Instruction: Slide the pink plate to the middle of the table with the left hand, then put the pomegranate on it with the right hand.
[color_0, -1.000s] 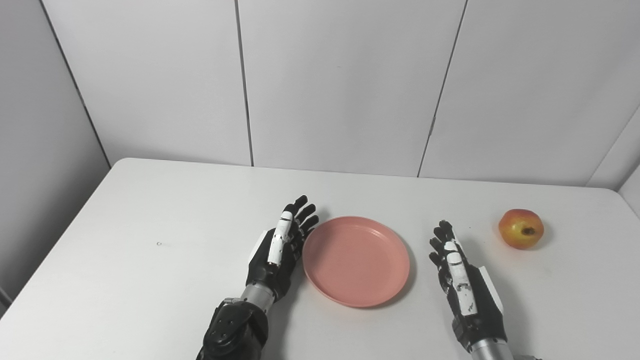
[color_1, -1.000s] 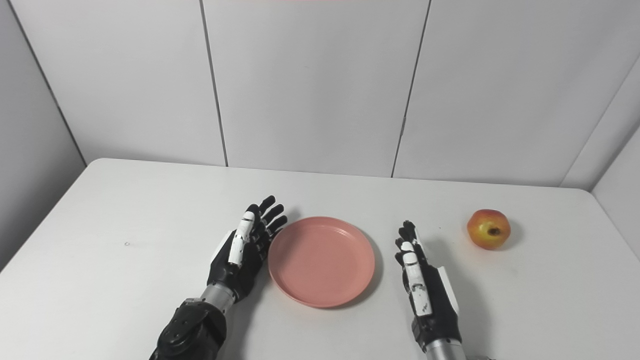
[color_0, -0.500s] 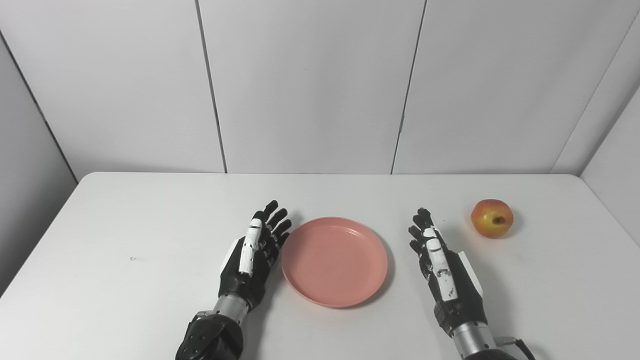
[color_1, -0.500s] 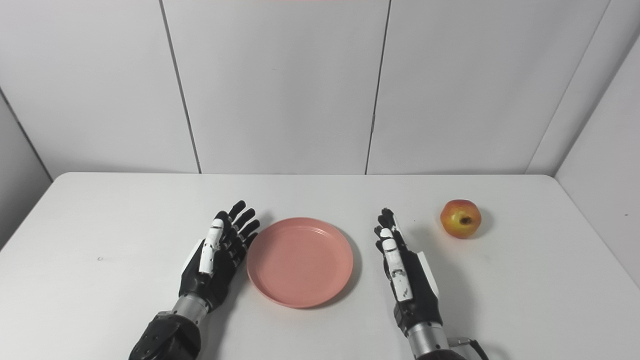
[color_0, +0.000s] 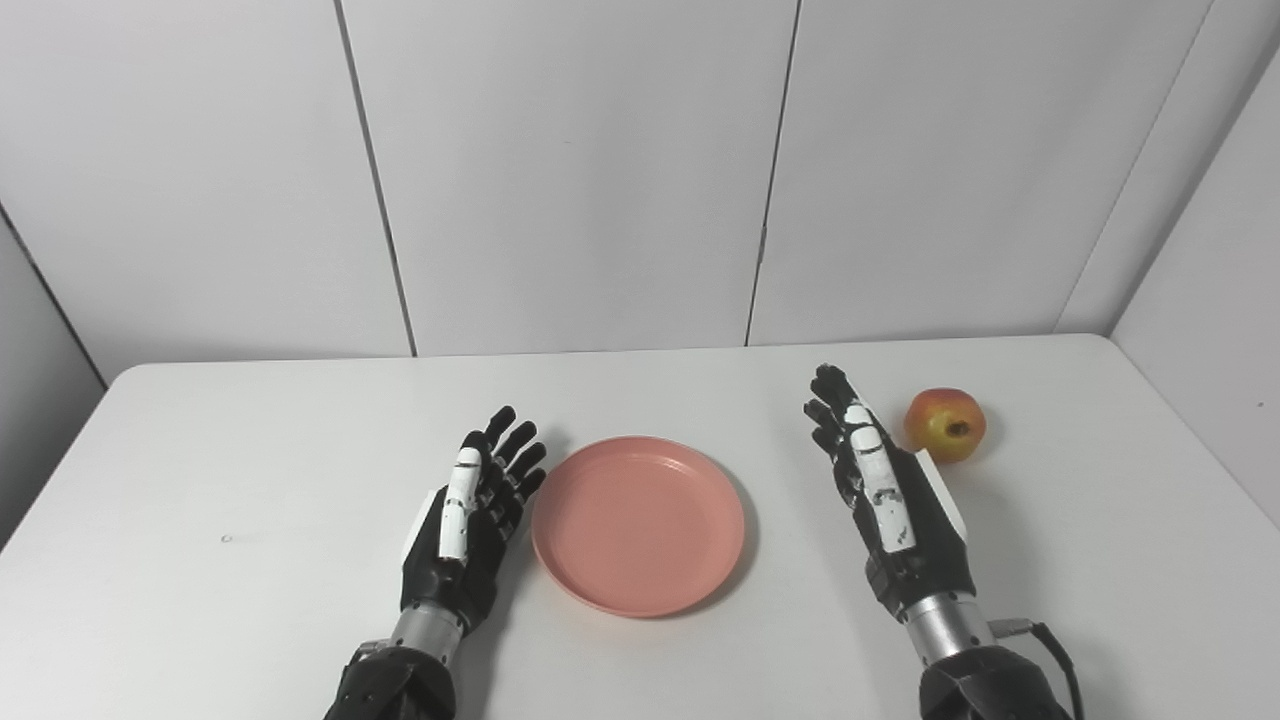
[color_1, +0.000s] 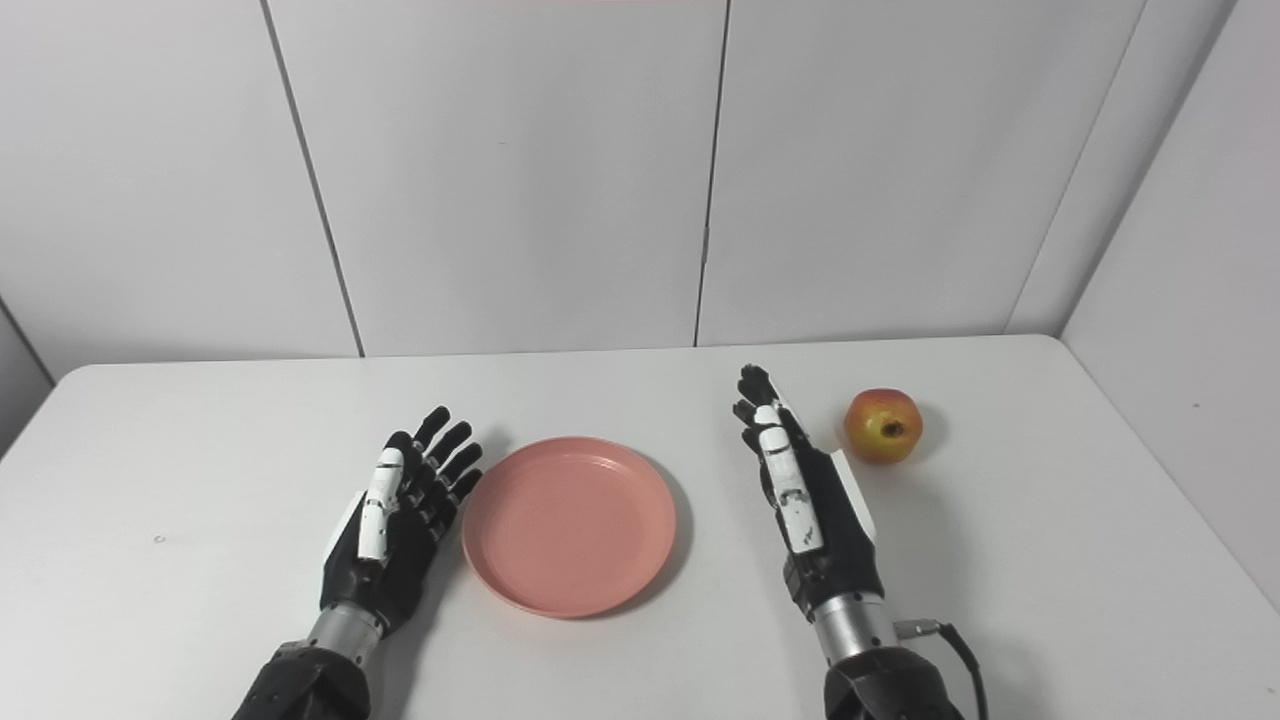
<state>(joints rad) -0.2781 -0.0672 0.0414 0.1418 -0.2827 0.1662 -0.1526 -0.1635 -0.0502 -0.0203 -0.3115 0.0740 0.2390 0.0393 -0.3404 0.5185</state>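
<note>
The pink plate (color_0: 638, 521) lies flat near the middle of the white table (color_0: 250, 440). My left hand (color_0: 470, 520) is open, edge-on, just left of the plate's rim; I cannot tell if it touches. The pomegranate (color_0: 946, 424), red and yellow, sits at the right rear of the table. My right hand (color_0: 885, 495) is open and empty, fingers straight, raised between plate and fruit, its fingertips just left of the pomegranate. The right eye view shows the same plate (color_1: 568, 524), left hand (color_1: 398, 520), right hand (color_1: 808, 500) and pomegranate (color_1: 883, 425).
White wall panels (color_0: 560, 170) stand close behind the table's far edge, and a side wall (color_0: 1200, 330) closes in at the right. A small dark speck (color_0: 226, 538) lies on the table at the left.
The camera has swung, shifting the whole picture left. My right hand has moved forward and up toward the pomegranate. The left hand and the plate keep their places relative to each other.
</note>
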